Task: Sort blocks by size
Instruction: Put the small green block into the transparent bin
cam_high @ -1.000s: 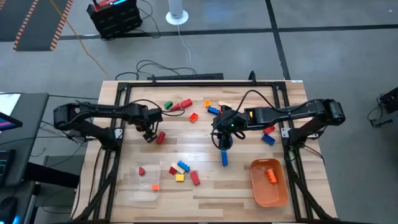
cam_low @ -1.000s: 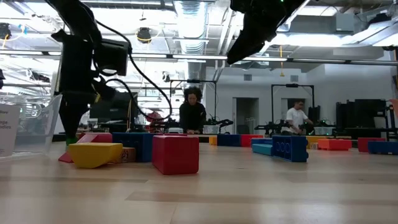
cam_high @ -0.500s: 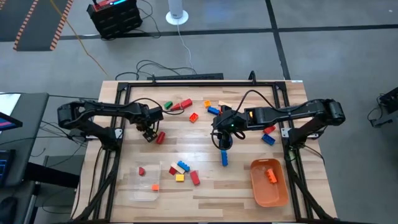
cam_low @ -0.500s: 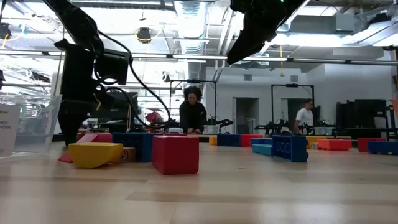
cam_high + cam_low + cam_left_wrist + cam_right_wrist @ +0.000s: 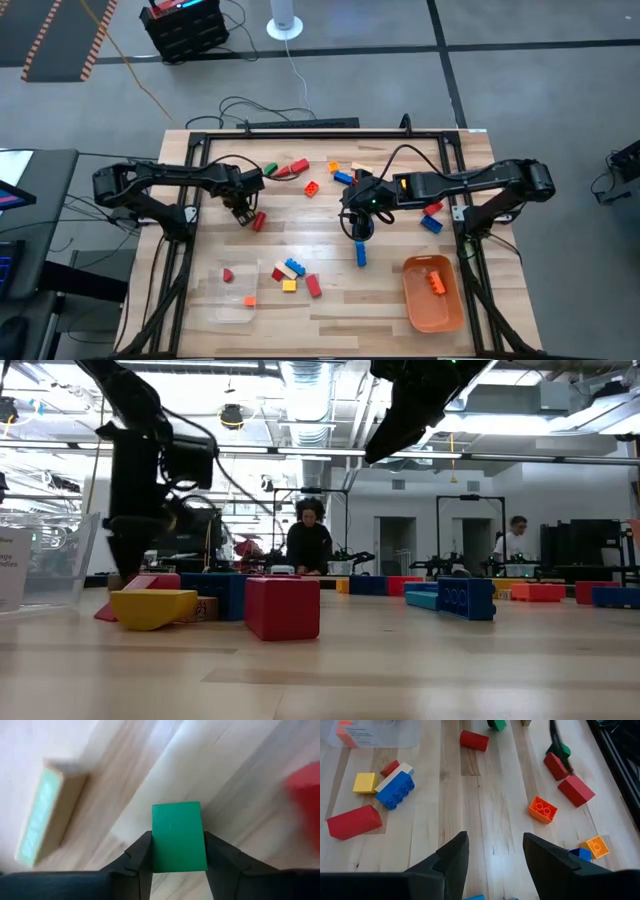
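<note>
Wooden table (image 5: 330,305) carries our scattered blocks. Orange tray (image 5: 432,298) sits front right, clear tray (image 5: 228,292) front left. Our right gripper (image 5: 360,226) hangs mid-table, fingers apart, holding nothing. Our left gripper (image 5: 176,854) is clamped on a small green block (image 5: 178,836), long axis pointing forward out of the fingers, beside a red block (image 5: 259,221).

High cam is looking straight down on the whole table (image 5: 330,305) w/ both arms, from far up. Low cam is sitting at tabletop level, facing across into the room, blocks close in front. Left wrist cam is pointing down, v. close to the wood. Right wrist cam is looking from higher, sharing the scattered blocks w/ high cam.
</note>
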You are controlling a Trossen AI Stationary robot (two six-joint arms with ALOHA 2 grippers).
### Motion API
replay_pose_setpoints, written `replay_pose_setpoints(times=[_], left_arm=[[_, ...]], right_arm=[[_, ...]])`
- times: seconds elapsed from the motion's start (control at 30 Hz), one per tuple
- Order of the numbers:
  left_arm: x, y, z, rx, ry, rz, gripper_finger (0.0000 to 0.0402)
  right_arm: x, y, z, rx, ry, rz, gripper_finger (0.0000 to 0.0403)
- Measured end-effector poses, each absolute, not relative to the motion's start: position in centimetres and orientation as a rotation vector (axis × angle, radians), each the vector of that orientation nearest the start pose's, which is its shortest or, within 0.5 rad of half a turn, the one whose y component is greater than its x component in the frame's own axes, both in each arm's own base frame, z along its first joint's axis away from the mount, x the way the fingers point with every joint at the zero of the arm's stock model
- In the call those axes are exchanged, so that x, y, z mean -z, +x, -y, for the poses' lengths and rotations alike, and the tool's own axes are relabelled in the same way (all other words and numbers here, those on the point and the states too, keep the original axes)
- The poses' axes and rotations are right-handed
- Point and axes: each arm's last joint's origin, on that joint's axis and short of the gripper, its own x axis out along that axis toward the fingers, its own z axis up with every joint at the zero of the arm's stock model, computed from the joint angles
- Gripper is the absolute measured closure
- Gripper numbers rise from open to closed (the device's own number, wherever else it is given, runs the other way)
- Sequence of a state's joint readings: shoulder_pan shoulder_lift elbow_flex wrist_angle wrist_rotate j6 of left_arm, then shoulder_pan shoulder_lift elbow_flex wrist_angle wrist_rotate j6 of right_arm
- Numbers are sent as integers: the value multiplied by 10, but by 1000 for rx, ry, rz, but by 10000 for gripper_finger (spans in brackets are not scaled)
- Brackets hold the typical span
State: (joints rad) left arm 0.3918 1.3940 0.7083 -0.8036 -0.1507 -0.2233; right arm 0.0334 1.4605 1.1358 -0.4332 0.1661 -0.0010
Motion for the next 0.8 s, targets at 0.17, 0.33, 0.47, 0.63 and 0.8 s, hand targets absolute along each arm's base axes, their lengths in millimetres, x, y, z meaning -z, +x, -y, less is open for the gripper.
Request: replay_pose_setpoints(times=[0.17,0.33,0.47,0.63,0.8], left_arm=[[-178,198,-85,-542,-385,-1467,271],[-204,199,-76,-439,-444,-1491,266],[-227,196,-55,-325,-468,-1465,264],[-249,192,-24,-232,-458,-1329,263],[-263,194,7,-143,-461,-1183,262]], right_arm=[[-277,311,-8,120,-81,-777,186],[-294,292,-10,118,-80,-762,186],[-300,279,-13,121,-83,-785,186],[-275,274,-4,158,-71,-824,186],[-249,276,-1,183,-12,-754,186]])
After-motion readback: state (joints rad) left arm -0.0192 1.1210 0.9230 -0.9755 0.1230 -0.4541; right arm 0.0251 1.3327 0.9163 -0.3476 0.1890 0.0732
